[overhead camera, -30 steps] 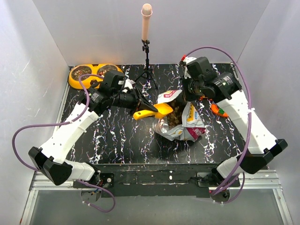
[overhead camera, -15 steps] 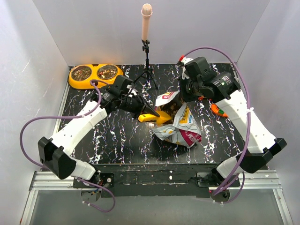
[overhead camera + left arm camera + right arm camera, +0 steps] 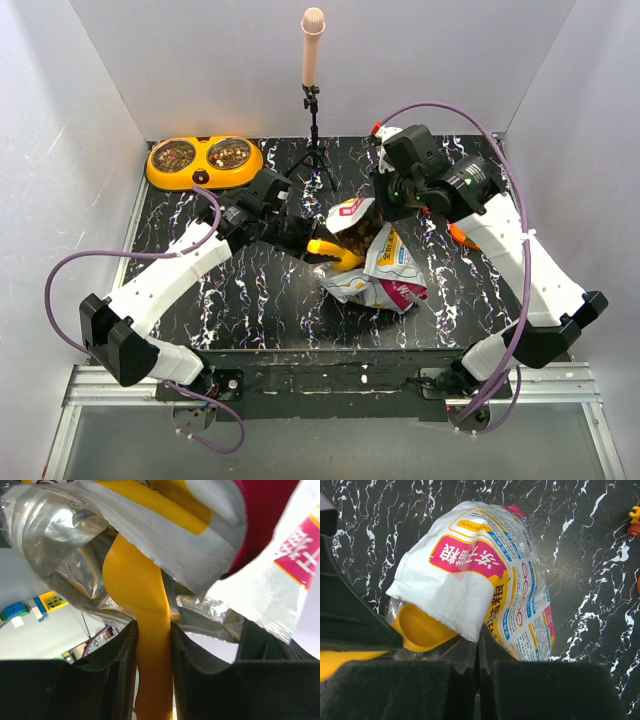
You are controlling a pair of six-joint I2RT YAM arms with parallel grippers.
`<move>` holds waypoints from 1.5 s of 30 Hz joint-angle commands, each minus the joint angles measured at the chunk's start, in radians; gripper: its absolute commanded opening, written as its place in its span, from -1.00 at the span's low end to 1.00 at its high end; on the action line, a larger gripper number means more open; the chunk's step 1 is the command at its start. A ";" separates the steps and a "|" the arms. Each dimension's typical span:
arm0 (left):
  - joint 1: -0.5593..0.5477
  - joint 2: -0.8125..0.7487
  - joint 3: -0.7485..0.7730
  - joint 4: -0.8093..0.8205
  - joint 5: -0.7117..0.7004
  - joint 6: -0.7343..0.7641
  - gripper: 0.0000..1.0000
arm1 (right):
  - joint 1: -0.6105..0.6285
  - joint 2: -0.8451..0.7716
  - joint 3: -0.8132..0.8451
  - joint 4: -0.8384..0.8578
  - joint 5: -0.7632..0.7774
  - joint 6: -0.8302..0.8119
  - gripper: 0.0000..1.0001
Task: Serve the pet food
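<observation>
The white printed bag [image 3: 385, 275] lies on the dark marbled table, its mouth towards the left. Brown pet food [image 3: 361, 236] shows inside the mouth. My right gripper [image 3: 388, 212] is shut on the bag's upper rim and holds it up; in the right wrist view the jaws [image 3: 478, 642] pinch the white edge of the bag [image 3: 485, 575]. My left gripper [image 3: 303, 243] is shut on the handle of the yellow scoop [image 3: 337, 252]. The scoop's head sits inside the bag mouth [image 3: 417, 627]. From the left wrist, the handle [image 3: 145, 595] runs from the jaws [image 3: 153, 630] into the foil-lined bag [image 3: 165, 525].
An orange double bowl [image 3: 203, 170] with kibble in both cups stands at the back left. A microphone on a tripod [image 3: 314, 110] stands at the back centre. An orange toy [image 3: 460, 234] lies under the right arm. White walls enclose the table.
My left arm has reached down and pushed the scoop further into the bag's mouth. My right gripper shifted slightly left with the rim, and the bag's mouth looks narrower from above.
</observation>
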 commanded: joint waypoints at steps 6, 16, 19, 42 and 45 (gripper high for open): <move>-0.108 0.091 -0.146 0.188 -0.251 -0.162 -1.00 | 0.082 -0.030 0.216 0.313 -0.004 0.041 -0.97; -0.079 0.143 -0.684 0.954 -0.401 -0.126 -1.00 | 0.100 -0.066 0.223 0.283 -0.041 0.090 -0.97; -0.022 0.109 -0.601 0.796 -0.415 0.116 -1.00 | 0.102 -0.099 0.171 0.297 -0.015 0.074 -0.97; 0.015 -0.133 -0.512 0.969 -0.018 0.587 -1.00 | 0.100 -0.256 -0.097 0.375 0.128 0.071 -0.97; 0.015 -0.144 -0.477 0.912 0.031 0.602 -1.00 | 0.100 -0.268 -0.135 0.381 0.139 0.068 -0.97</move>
